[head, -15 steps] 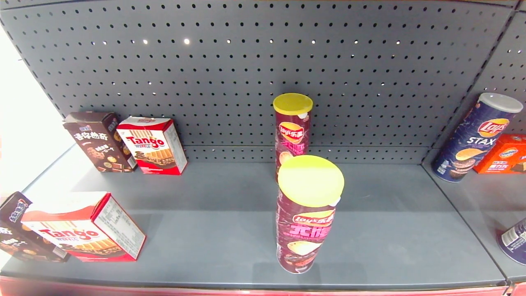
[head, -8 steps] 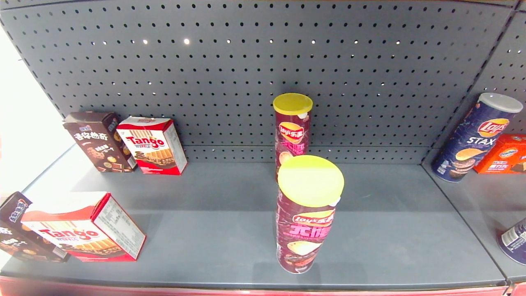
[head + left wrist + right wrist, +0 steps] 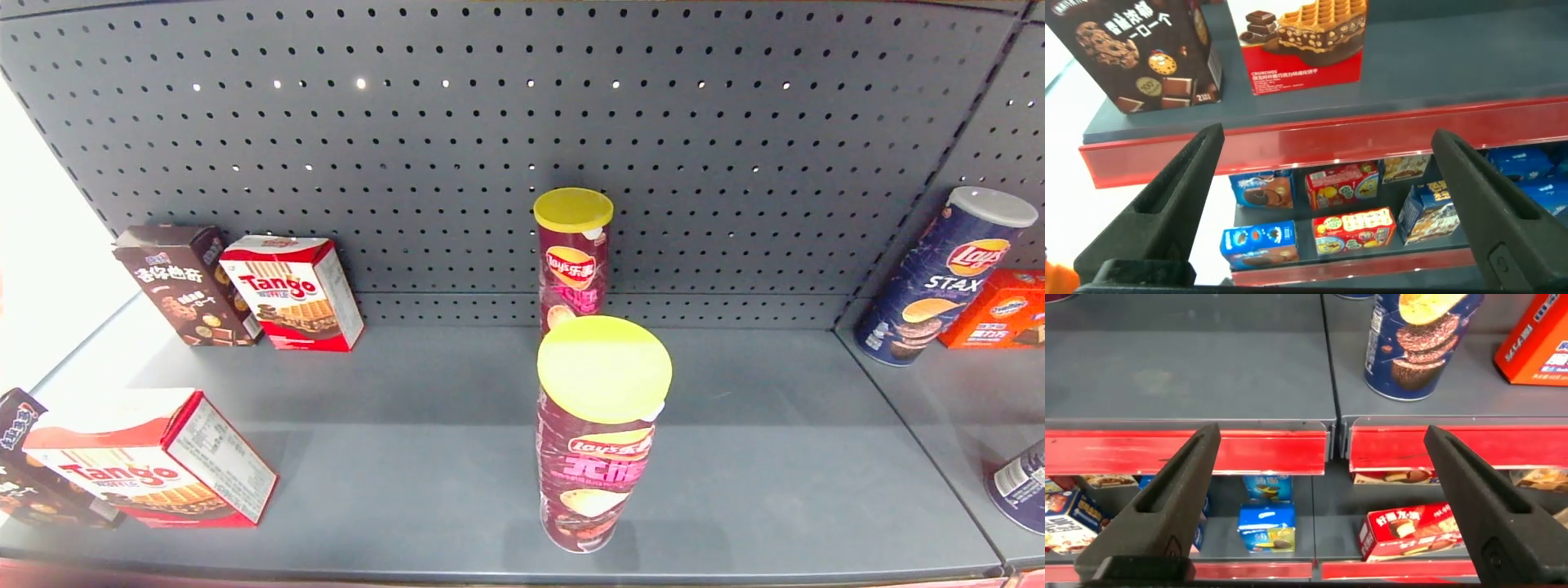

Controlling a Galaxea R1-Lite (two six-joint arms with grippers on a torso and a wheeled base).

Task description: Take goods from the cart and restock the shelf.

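While the left gripper and right gripper were seen spread wide and empty before the shelf edge, the front chip can was found upright on it, well apart from the fingers. The rear chip can was hidden at its base.

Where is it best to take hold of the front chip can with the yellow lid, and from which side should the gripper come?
Probably best: grip the front can at mid-body, below its lid, coming from the front with one jaw on each side. It stands upright on the shelf, its round wall is free left and right, and a second can stands behind it.
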